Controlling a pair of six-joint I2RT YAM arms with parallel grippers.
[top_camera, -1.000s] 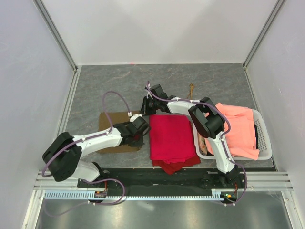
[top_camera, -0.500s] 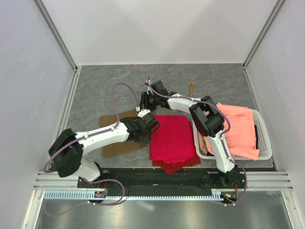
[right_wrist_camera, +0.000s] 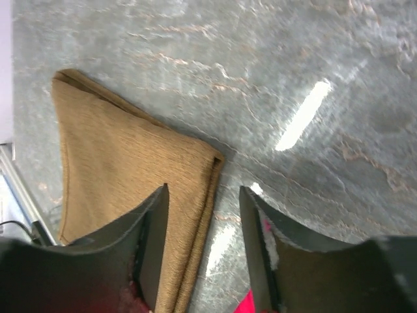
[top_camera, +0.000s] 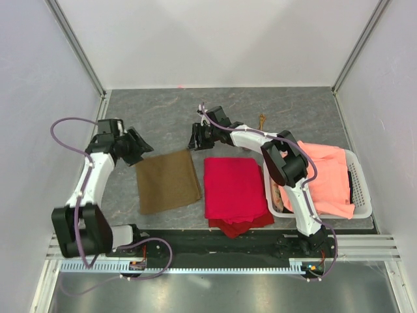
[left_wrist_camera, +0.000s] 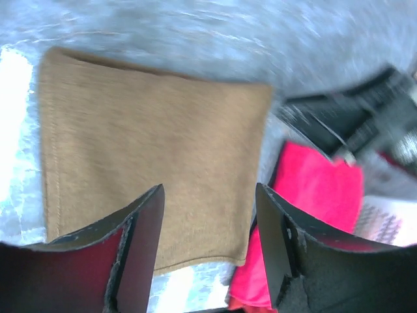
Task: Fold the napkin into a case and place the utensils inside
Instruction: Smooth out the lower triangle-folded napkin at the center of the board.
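napkin (top_camera: 168,180): folded flat on counter (top_camera: 163,111), just left of red cloth (top_camera: 234,186) | left hand (left_wrist_camera: 208,192), right hand (right_wrist_camera: 203,190): both spread, empty | advice: pinch matching corners together, fold over evenly, keep edges square

Red cloth (top_camera: 234,189) beside basket (top_camera: 363,181) holding orange cloth (top_camera: 326,176).

Probably a robotics lab cell: plain white panels (top_camera: 215,39) in aluminium framing (top_camera: 78,39) stand beyond and to both sides of the left end effector (top_camera: 144,151), enclosing a grey stone-look bench (top_camera: 163,111).
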